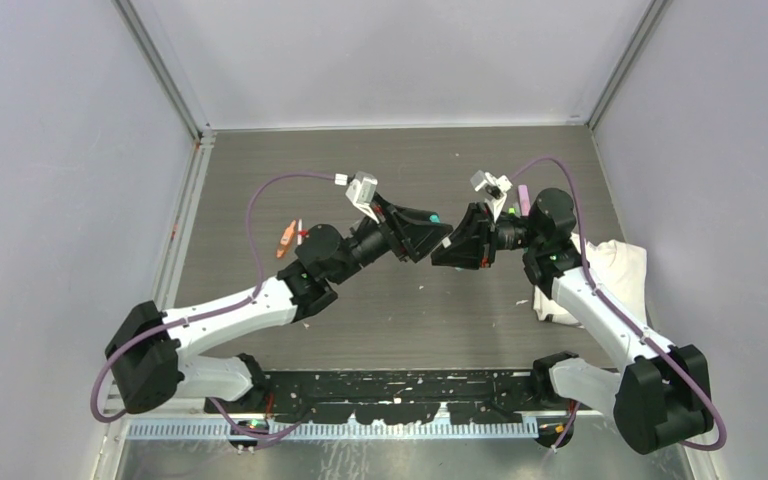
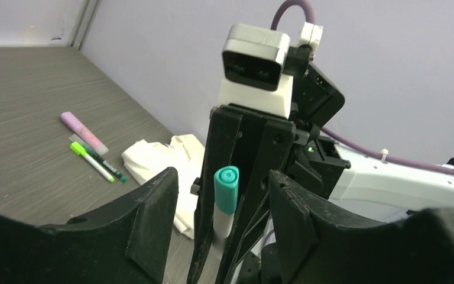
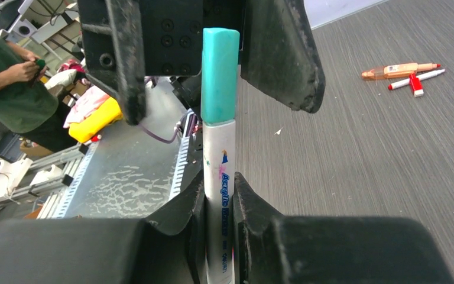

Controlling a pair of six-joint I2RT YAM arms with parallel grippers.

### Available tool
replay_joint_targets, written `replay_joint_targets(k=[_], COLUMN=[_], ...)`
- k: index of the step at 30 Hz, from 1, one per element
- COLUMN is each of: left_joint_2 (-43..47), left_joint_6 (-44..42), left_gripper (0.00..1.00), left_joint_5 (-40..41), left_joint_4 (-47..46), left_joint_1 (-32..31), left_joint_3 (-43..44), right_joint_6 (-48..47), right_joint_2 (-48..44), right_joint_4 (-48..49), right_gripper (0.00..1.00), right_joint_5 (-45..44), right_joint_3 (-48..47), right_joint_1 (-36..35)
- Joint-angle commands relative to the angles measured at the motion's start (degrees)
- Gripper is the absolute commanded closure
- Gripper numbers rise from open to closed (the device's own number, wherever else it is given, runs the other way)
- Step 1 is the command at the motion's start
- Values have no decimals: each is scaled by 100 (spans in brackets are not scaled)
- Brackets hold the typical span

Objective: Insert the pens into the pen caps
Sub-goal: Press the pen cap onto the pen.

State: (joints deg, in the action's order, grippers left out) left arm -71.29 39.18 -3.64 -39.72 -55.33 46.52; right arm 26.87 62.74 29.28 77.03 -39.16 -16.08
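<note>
L arm (image 1: pixel 250 300) reaches from its base at 7 o'clock up & in toward the centre of the table (image 1: pixel 410 310), forearm low, wrist aimed at 3 o'clock. R arm (image 1: pixel 600 305) rises from 5 o'clock, bends at approx 2 o'clock, wrist aimed at 9 o'clock. The two tools meet nose to nose just above centre.

R gripper (image 3: pixel 219 198): pinched narrow on the white barrel of a pen (image 3: pixel 219 171). Pen stands upright in the right wrist view w/ a teal cap (image 3: pixel 220 77) seated on its top end.

L gripper (image 1: pixel 443 237): spread wide, gripping nothing. Its fingers (image 3: pixel 281 47) sit at 10 & 2 o'clock of the teal cap. The left wrist view shows a clear gap on each side.

Writing: barrel reads "Acrylic Marker" in blue, lengthwise. Smaller print below it is too small to read.

Rest of the task items lie flat on the table:
- Orange pen (image 3: pixel 399 71), red-tipped pen (image 3: pixel 420 78) & red cap (image 3: pixel 415 84) are bunched together at 9 o'clock of the L wrist in the top view.
- Pink marker (image 2: pixel 83 131), green-tipped pen (image 2: pixel 90 158) & dark green pen (image 2: pixel 105 164) lie side by side at approx 1 o'clock, near the R arm.
- White cloth (image 2: pixel 153 160) is near them, at 3 o'clock on the table.
</note>
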Motion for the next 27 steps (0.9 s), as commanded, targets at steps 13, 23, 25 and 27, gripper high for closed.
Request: replay_joint_targets(k=[13, 23, 25, 27], left_joint_2=[-276, -763, -764, -543], left_joint_6=[288, 896, 1151, 916], left_gripper=[95, 99, 99, 99], left_joint_5=[-150, -2842, -3298, -3244], left_joint_4=[-844, -1454, -1604, -907], left_joint_1=[23, 332, 409, 419], left_joint_3=[261, 299, 167, 90], right_joint_6=[-239, -429, -668, -1026], right_joint_2=[-150, -60, -109, -259], right_joint_4=[-276, -1259, -1601, -2255], right_gripper=[99, 99, 99, 99], right_joint_5=[44, 232, 37, -663], right_joint_3=[-206, -759, -884, -1041], right_joint_1=[-35, -176, -99, 52])
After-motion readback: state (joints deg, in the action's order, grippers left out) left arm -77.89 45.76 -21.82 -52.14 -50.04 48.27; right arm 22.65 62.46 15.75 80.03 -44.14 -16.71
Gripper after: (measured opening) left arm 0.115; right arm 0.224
